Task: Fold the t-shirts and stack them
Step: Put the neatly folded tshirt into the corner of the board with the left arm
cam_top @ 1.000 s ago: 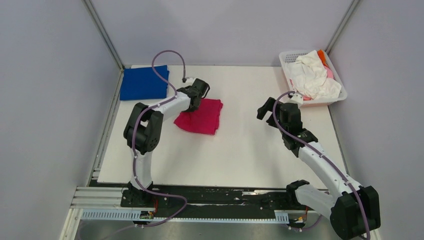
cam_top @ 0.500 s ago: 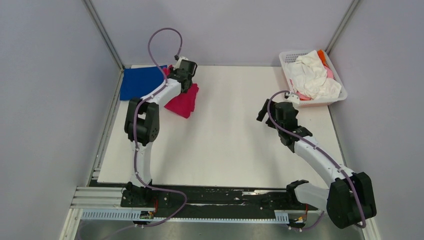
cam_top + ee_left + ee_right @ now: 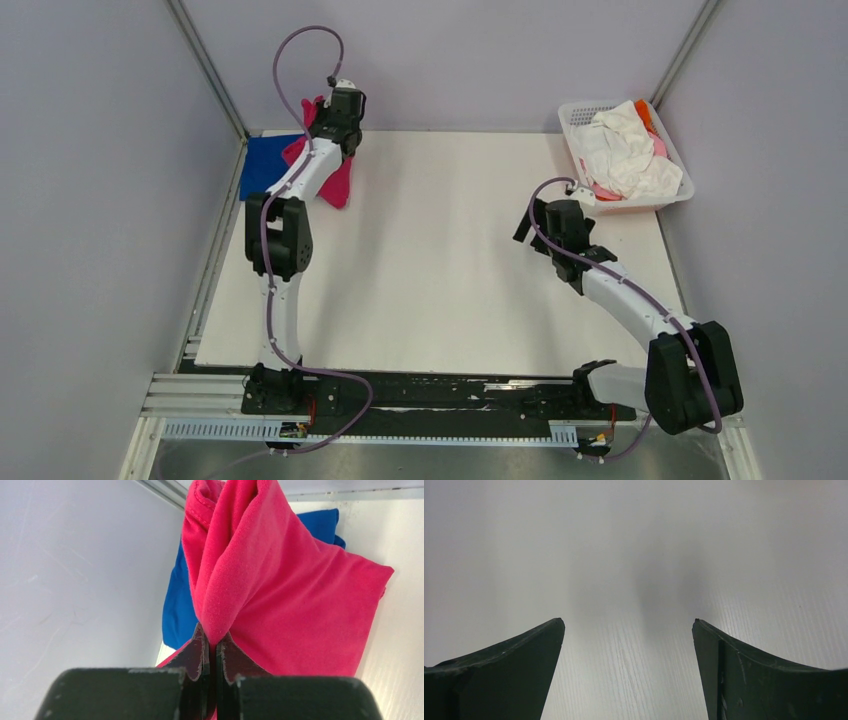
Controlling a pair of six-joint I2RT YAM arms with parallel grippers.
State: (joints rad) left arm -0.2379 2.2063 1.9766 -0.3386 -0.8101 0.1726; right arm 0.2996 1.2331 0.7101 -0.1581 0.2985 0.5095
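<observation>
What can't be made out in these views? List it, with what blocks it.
1. Top view: blue t-shirt, partly behind the left arm and magenta t-shirt; fold unclear.
2. Top view: basket, whatever lies under the white t-shirt; count unclear.
3. Right wrist view: right gripper, its fingers cut off by the bottom edge.

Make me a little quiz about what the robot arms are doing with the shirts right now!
1. True or false: the left gripper is shut on the magenta-red t-shirt.
2. Which shirt lies at the far-left corner of the table? A) white B) royal-blue C) orange
3. Fill in: the right gripper is ____, with nothing between its fingers.

Key
1. True
2. B, the royal-blue t-shirt
3. open
</observation>
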